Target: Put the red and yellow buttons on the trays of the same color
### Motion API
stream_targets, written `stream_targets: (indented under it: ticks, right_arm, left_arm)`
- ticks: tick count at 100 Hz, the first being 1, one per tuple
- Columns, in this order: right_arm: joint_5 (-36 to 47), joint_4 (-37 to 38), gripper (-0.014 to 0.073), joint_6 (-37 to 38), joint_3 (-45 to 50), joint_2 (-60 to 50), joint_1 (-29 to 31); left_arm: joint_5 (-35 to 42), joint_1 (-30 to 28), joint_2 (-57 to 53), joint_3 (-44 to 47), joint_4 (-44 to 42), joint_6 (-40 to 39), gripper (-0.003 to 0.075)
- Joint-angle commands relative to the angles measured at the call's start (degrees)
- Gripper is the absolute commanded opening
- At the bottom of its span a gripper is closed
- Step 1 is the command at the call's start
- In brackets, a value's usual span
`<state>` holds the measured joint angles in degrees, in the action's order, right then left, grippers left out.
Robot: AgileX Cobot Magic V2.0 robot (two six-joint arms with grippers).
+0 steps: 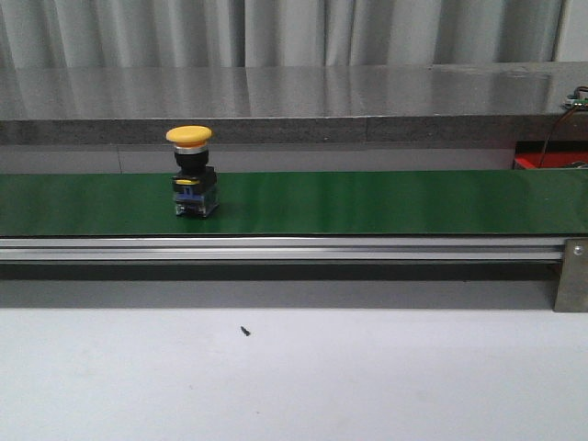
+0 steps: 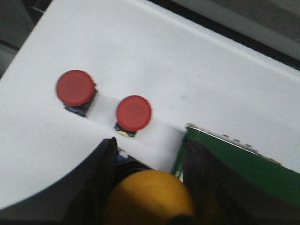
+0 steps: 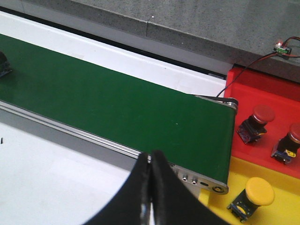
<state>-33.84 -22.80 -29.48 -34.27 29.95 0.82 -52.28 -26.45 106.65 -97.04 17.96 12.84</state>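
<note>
Front view: a yellow button (image 1: 192,172) stands upright on the green belt (image 1: 386,202), left of centre, cap up, long axis vertical.

Left wrist view: the left gripper (image 2: 147,185) pinches a second yellow button (image 2: 149,197) between its fingers; two red buttons (image 2: 76,89) (image 2: 133,114) stand upright on the white table (image 2: 187,61) beyond, near the belt's end.

Right wrist view: the right gripper (image 3: 151,187) has its fingers pressed together with nothing between. Past the belt's end, two red buttons (image 3: 255,123) (image 3: 289,143) stand on the red tray (image 3: 262,91) and a yellow one (image 3: 253,197) on the yellow tray (image 3: 286,185).

A yellow mushroom-head button (image 1: 191,172) stands upright on the green belt (image 1: 386,202). Two red buttons (image 2: 134,113) sit side by side on the white table (image 2: 187,65). Two more red ones stand in the red tray (image 3: 262,93), one yellow in the yellow tray (image 3: 281,173).
</note>
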Motion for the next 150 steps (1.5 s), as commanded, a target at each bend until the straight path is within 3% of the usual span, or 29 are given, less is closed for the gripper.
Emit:
stream_targets:
  ticks: [1,17,46,106,118,138,150]
  right_arm:
    - [3.73,-0.54,-0.0069,-0.25,-1.58,0.09,0.14]
    - [3.73,-0.54,-0.0069,-0.25,-1.58,0.09,0.14]
    - [3.73,-0.54,-0.0069,-0.25,-1.58,0.09,0.14]
    - [3.73,-0.54,-0.0069,-0.25,-1.58,0.09,0.14]
    - [3.68,-0.54,-0.0069,-0.25,-1.58,0.09,0.14]
    - [3.68,-0.54,-0.0069,-0.25,-1.58,0.09,0.14]
    - [3.68,-0.54,-0.0069,-0.25,-1.58,0.09,0.14]
  left_arm:
    - [0.57,2.96,-4.50,-1.84,1.89,0.02,0.0117]
    - [-0.88,8.72,-4.61,-1.20,2.02,0.02,0.0117]
    - [4.17,16.07,-4.14,5.65,2.02,0.02,0.0117]
    - [5.54,17.87,-3.49,13.42,1.90,0.02,0.0127]
    - [5.54,17.87,-3.49,13.51,1.90,0.24,0.0236]
    - [5.79,18.00,-3.49,13.37,2.90,0.79,0.0609]
    - [5.68,18.00,-4.46,12.79,6.05,3.45,0.0662]
